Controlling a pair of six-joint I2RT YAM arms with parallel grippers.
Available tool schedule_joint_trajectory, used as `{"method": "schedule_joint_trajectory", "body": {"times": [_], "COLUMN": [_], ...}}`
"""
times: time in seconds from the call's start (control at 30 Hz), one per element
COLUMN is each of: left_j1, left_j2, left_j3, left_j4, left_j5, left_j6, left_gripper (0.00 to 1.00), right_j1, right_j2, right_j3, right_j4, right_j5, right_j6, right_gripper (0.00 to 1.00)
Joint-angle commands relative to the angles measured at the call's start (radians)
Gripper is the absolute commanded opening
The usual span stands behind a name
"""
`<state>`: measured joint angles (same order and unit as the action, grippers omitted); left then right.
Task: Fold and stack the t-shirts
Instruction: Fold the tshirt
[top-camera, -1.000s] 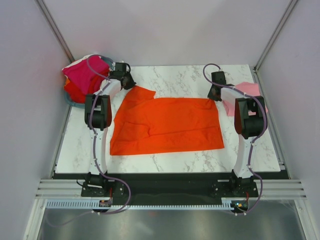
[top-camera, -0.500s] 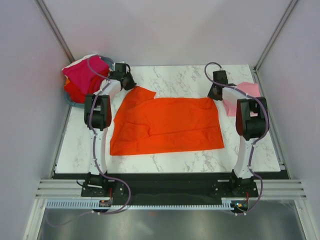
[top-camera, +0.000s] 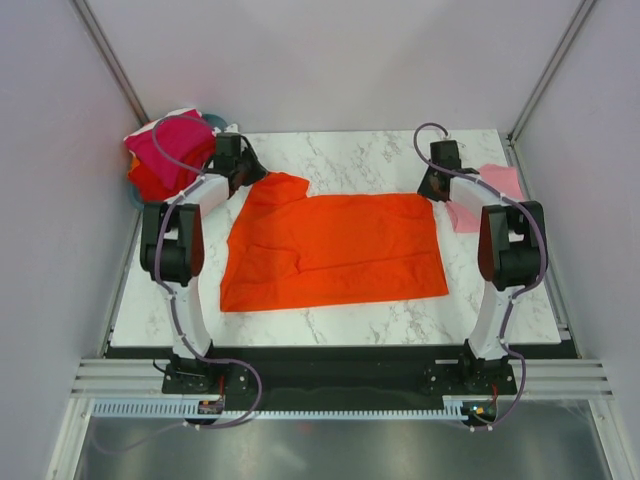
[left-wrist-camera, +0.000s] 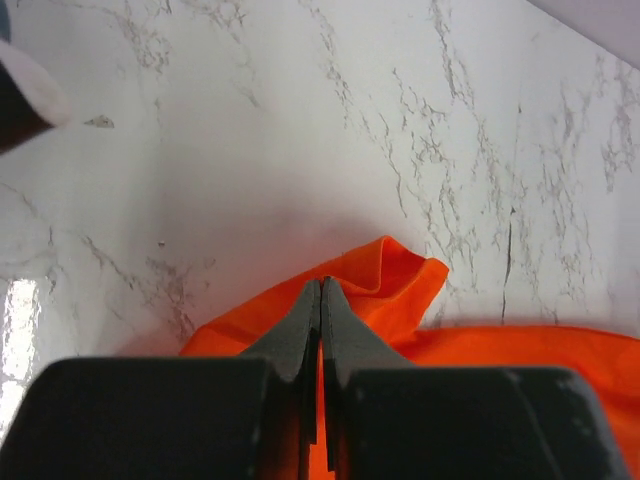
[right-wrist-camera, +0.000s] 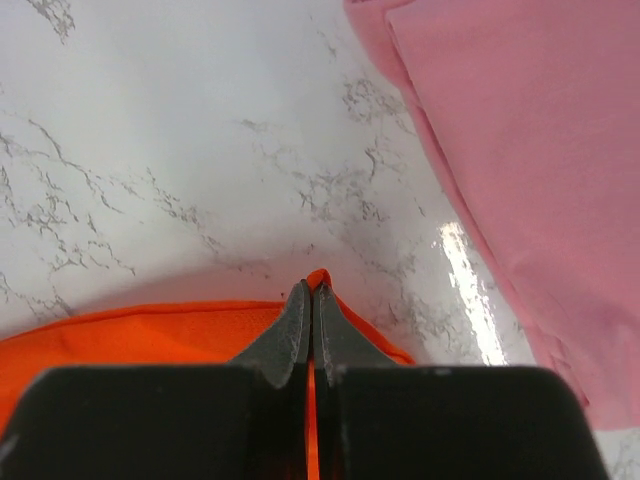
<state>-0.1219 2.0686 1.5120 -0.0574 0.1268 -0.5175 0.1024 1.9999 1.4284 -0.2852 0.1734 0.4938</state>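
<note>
My left tool (left-wrist-camera: 321, 285) and right tool (right-wrist-camera: 312, 288) were each clamped on a far corner of the orange shirt (top-camera: 335, 250).
The shirt lay spread nearly flat on the marble worktop (top-camera: 370, 160) between my arms, a crease near its left side. Each tool's fingers were pressed together with orange cloth between them. A pink shirt (right-wrist-camera: 500, 150) lay just beside my right tool, and a heap of shirts (top-camera: 165, 155), seemingly magenta and red, sat at the far left corner.

The orange-red t-shirt (top-camera: 335, 250) is soft matt cloth, lightly creased. The pink t-shirt (right-wrist-camera: 500, 130) is smooth matt cloth. The table (top-camera: 350, 160) looks like glossy white marble.
</note>
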Motion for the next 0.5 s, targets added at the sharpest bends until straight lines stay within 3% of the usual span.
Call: {"method": "schedule_joint_trajectory", "body": {"times": [0.0, 0.47], "left_j1": [-0.007, -0.018], "left_j2": [-0.097, -0.412], "left_j3": [-0.099, -0.361], "left_j4": [0.139, 0.211], "left_j5": [0.027, -0.021], "left_j6": [-0.03, -0.003], "left_gripper": [0.02, 0.02], "right_j1": [-0.006, -0.013], "right_j2": [-0.092, -0.231], "right_j3": [-0.034, -0.2], "right_j4": [0.001, 0.046], "right_j5": [0.012, -0.017], "right_j6": [0.012, 0.045], "right_gripper": [0.0, 0.0]}}
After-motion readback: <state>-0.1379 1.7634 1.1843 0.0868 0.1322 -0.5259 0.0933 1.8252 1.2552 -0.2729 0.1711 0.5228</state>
